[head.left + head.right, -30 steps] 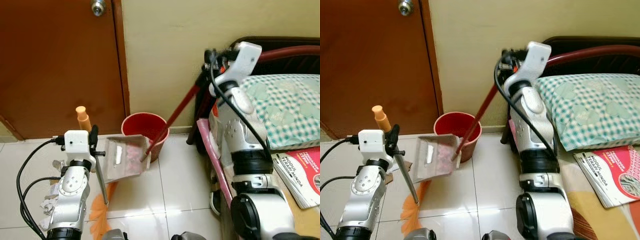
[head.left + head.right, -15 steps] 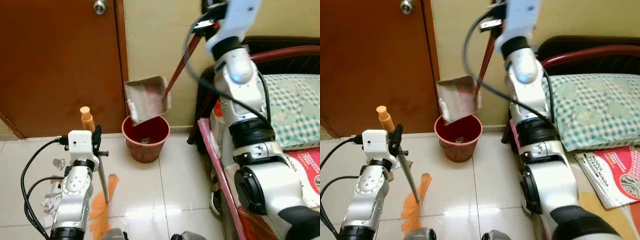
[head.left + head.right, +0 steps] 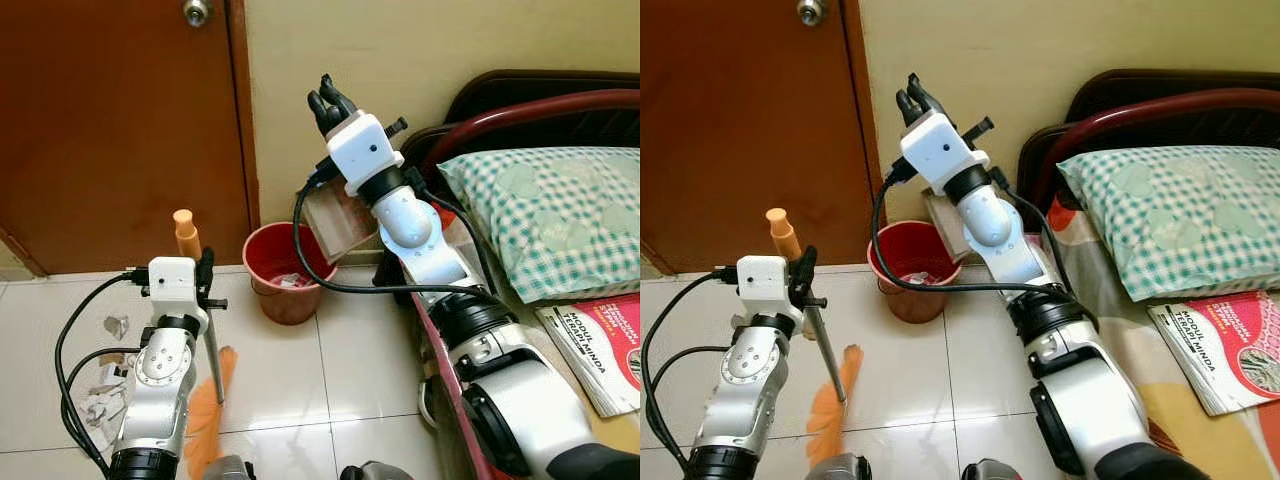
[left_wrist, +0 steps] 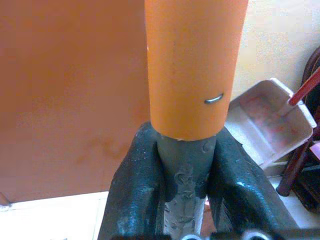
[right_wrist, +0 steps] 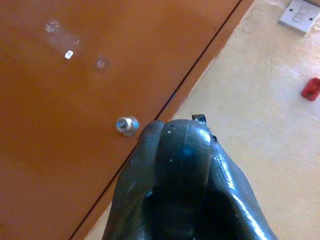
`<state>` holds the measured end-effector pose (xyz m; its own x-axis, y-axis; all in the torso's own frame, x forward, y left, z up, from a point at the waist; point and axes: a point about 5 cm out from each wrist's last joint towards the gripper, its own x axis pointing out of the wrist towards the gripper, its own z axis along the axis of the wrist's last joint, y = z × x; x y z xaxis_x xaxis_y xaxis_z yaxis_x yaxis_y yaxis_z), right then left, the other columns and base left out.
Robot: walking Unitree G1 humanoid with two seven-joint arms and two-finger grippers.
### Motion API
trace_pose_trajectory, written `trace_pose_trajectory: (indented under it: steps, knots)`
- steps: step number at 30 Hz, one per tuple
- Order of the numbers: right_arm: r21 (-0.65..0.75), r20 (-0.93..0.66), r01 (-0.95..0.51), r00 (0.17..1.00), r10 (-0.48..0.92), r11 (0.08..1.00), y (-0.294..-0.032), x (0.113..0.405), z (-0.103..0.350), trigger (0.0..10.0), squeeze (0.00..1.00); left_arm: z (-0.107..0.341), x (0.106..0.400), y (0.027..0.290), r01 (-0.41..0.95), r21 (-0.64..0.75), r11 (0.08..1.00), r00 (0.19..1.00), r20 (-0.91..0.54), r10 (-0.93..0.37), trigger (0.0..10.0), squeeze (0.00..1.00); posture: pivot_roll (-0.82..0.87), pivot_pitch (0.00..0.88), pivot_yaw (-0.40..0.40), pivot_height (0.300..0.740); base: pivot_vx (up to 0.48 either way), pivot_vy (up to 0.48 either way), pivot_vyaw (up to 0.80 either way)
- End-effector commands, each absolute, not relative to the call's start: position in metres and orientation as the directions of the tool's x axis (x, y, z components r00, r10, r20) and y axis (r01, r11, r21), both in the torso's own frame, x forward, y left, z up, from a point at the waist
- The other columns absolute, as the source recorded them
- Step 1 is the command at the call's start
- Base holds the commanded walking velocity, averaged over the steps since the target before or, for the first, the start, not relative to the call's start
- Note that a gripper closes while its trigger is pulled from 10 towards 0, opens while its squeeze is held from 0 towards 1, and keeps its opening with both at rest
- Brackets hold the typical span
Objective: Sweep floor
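My left gripper point(image 4: 182, 172) is clamped tight on the one broom point(image 3: 210, 345): in the left wrist view both black fingers point(image 4: 135, 190) press the grey shaft just under its orange grip. From the head camera the broom stands nearly upright beside that gripper, orange grip tip above it and the orange bristles point(image 3: 205, 425) on the white tile floor point(image 3: 330, 380) below.

My right gripper point(image 3: 330, 105) is raised high against the cream wall point(image 3: 450, 40), its fingers pointing up; in the right wrist view they are pressed together with nothing between them. Directly under that wrist is the one dustpan point(image 3: 335, 220), a pale grey tray tilted steeply, and below its lower edge sits the one red bucket point(image 3: 285, 285) on the floor, with scraps visible inside.

Left of my left arm I count a few paper scraps point(image 3: 105, 395) on the tiles. Behind stands one brown door point(image 3: 120, 130) with one silver knob point(image 3: 196, 12). To the right of my right arm is a bed with one green checked pillow point(image 3: 545, 220) and one red-and-white booklet point(image 3: 600, 340).
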<state>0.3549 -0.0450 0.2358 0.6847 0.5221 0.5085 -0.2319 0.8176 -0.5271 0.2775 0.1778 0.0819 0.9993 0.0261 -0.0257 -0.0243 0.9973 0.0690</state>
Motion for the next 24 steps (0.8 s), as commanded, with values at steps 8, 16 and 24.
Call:
trace_pose_trajectory:
  steps: [8,16,24]
  knots:
    - [-0.299,0.736,-0.180,0.581,0.347,0.937,-0.057,0.349,0.305,10.0,0.00,0.080,0.278,0.172,-0.010,0.042,0.999,0.999,-0.037,0.011,10.0,0.00,0.02,0.082,-0.065,0.740,0.000,0.000,0.00]
    - [-0.017,0.721,-0.346,0.646,0.251,0.938,-0.063,0.351,0.324,10.0,0.00,0.080,0.278,0.177,-0.034,0.063,0.997,0.999,-0.037,0.037,10.0,0.00,0.02,0.082,-0.063,0.740,0.000,0.000,0.00]
    - [0.288,0.560,-0.432,0.800,0.215,0.855,-0.074,0.350,0.293,10.0,0.00,0.079,0.277,0.183,-0.049,0.080,0.996,0.998,-0.044,0.052,10.0,0.00,0.03,0.082,-0.057,0.740,0.000,0.000,0.00]
